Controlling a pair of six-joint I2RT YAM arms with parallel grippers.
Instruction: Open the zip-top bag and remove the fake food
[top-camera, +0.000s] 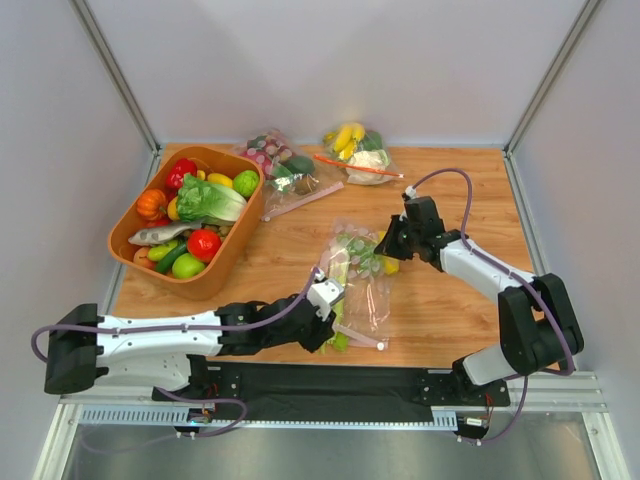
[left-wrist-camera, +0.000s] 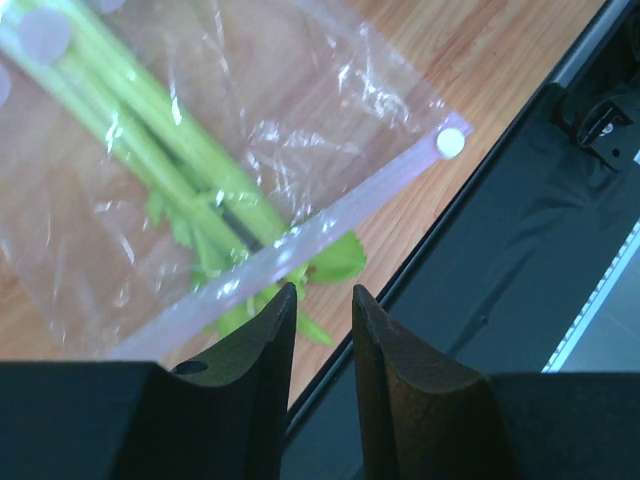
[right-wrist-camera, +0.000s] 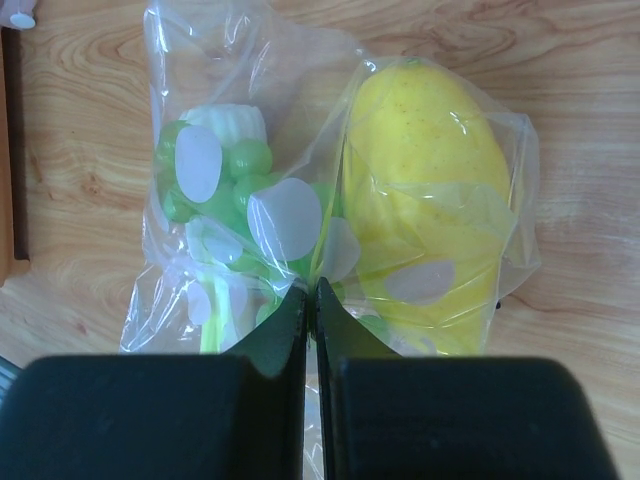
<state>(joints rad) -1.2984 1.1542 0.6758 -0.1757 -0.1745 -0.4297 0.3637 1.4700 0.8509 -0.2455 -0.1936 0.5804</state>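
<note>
The worktop (top-camera: 450, 300) is light wood with a visible grain, closed in by plain white walls with metal corner posts. Along its near edge runs a black base plate (top-camera: 330, 385) that carries both arms. The zip-top bag (top-camera: 362, 290) lies near the middle of the wood, slightly toward the near side, with its pink zip strip (left-wrist-camera: 300, 240) at the near end just short of the black plate. Inside it, the leafy stalk (top-camera: 340, 268) runs lengthwise, and its green leaf tips poke out past the strip. The green grapes (right-wrist-camera: 245, 158) and the mango (right-wrist-camera: 430, 180) sit at the far end. The left hand (left-wrist-camera: 323, 292) reaches in low from the left, its fingers spread a little with nothing between them, just in front of the protruding leaves. The right hand (right-wrist-camera: 311, 292) is at the bag's far end, its fingers pressed together on a fold of the plastic between the grapes and the mango. An orange-brown basket (top-camera: 125, 240) of mixed produce stands at the far left. Two other clear bags, one with dark grapes (top-camera: 280, 160) and one with banana and cauliflower (top-camera: 358, 150), lie by the back wall. Bare wood shows to the right of the bag up to the worktop's right edge, and also between the bag and the two bags at the back.
</note>
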